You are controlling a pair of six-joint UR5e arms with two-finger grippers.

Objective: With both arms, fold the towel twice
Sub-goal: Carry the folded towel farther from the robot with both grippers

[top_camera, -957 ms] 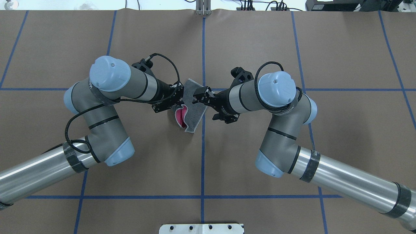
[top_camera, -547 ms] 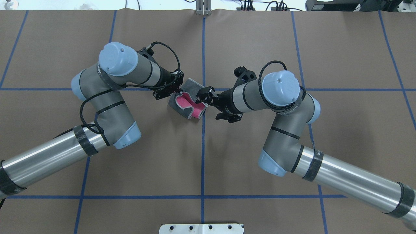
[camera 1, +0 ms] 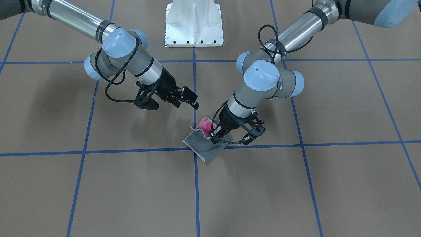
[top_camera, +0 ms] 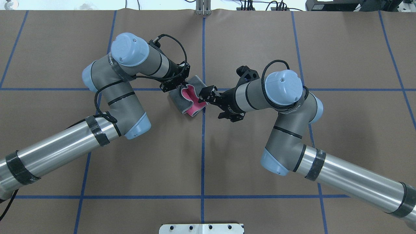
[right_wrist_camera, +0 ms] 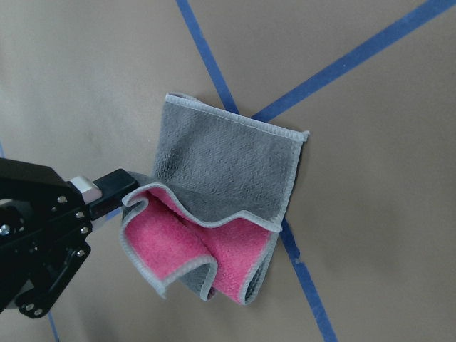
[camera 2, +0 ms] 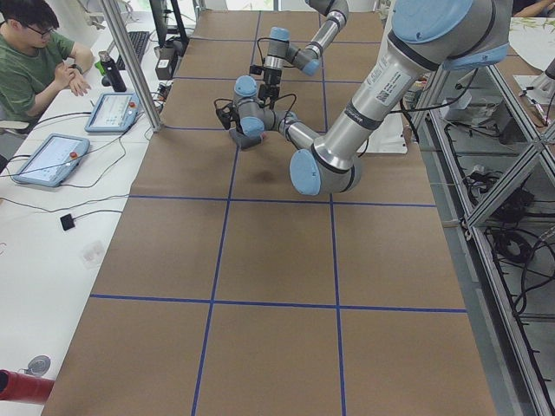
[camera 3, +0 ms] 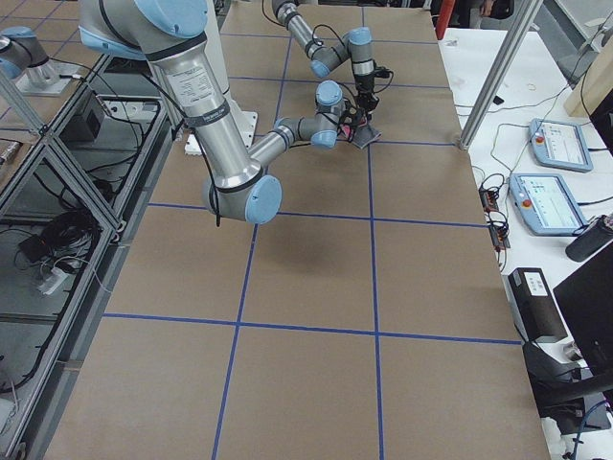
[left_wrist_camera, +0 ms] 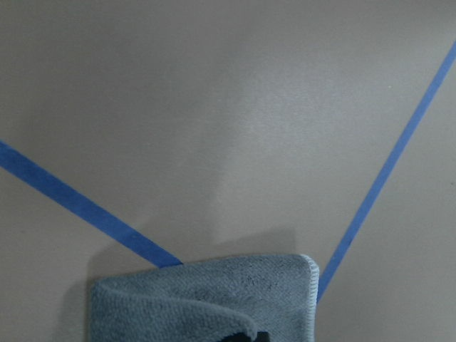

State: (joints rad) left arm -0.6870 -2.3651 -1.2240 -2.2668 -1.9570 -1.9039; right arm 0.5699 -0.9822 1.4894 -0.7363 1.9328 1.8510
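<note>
Towel: the towel is folded into a small packet with the dark grey face outside. Its upper layer stands up in a wavy loop, so the pink face shows inside.
Place of the towel: it lies on the worktop in the middle, over the crossing of two blue tape lines and between the two hands.
Edging: the light grey stitched border runs along the lifted edge; the right wrist view shows it clearly.
Left hand: the left hand is low at the towel. It is closed on the edge of the lifted upper layer, and one black finger lies on that edge. The lower layers rest flat on the worktop.
Right hand: the right hand hangs above the worktop, just beside the towel but apart from it. Its two fingers stand wide apart and nothing is between them.
Left arm: the left arm is bent sharply, with its wrist pointing down to the far corner of the towel.
Right arm: the right arm is also bent, and its wrist points sideways toward the towel.
Worktop: brown paper, divided into large squares by the tape.
Other things: a white base is bolted at the robot's edge of the worktop. In the left side view an operator in a green shirt sits at a white desk beside it.
</note>
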